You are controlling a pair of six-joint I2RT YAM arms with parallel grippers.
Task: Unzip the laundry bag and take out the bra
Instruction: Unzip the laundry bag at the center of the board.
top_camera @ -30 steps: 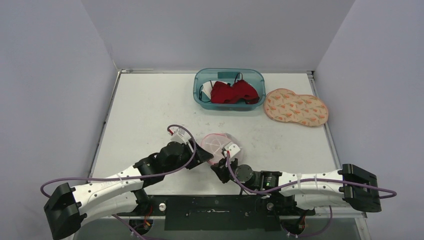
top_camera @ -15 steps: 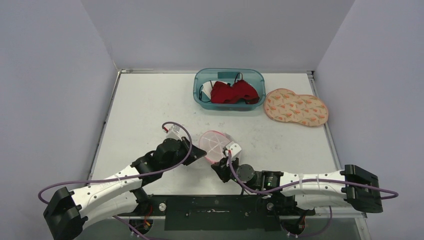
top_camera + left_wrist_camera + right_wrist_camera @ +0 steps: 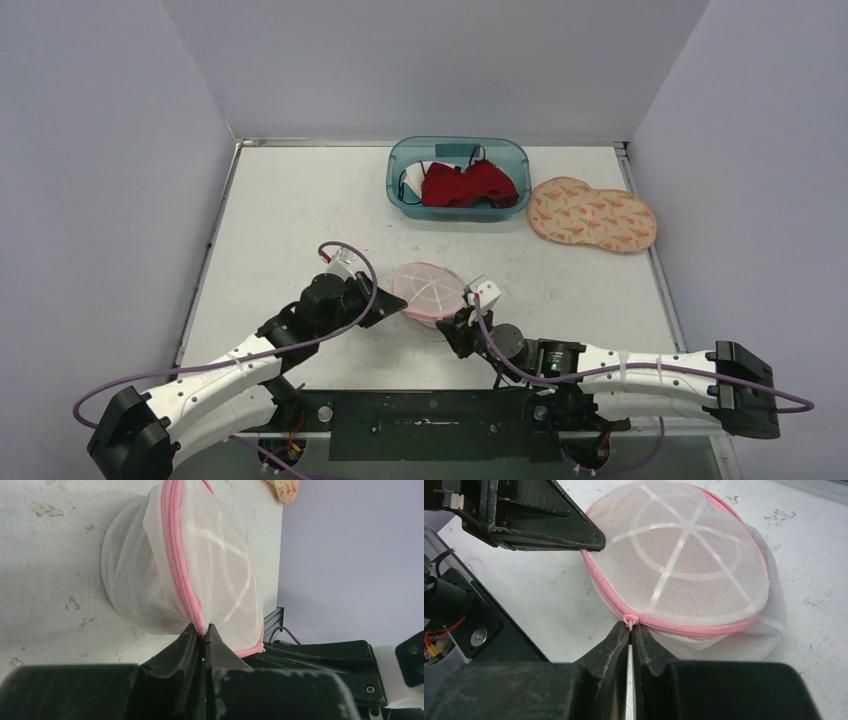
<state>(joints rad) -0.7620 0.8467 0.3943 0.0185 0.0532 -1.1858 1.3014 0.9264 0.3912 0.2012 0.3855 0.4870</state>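
The laundry bag [image 3: 430, 288] is a white mesh dome with a pink zipper, lying at the near middle of the table. My left gripper [image 3: 396, 304] is shut on the bag's pink zipper seam [image 3: 186, 580] at its left rim [image 3: 204, 631]. My right gripper [image 3: 452, 320] is shut on the small pink zipper pull [image 3: 630, 620] at the bag's near edge. In the right wrist view the zipper line runs closed along the bag [image 3: 684, 565], and the left gripper's black fingers [image 3: 569, 535] touch its far left side. The bra is hidden; nothing shows clearly through the mesh.
A teal bin [image 3: 396, 178] at the back holds a red garment [image 3: 466, 185] and something white. A patterned peanut-shaped pouch [image 3: 592, 214] lies to its right. Walls close in the table on three sides. Both arms lie low along the near edge.
The left gripper has closed on the bag's zipper seam and drawn back slightly left. The right gripper, still pinching the pull, has shifted right, and the bag has turned flatter between them.
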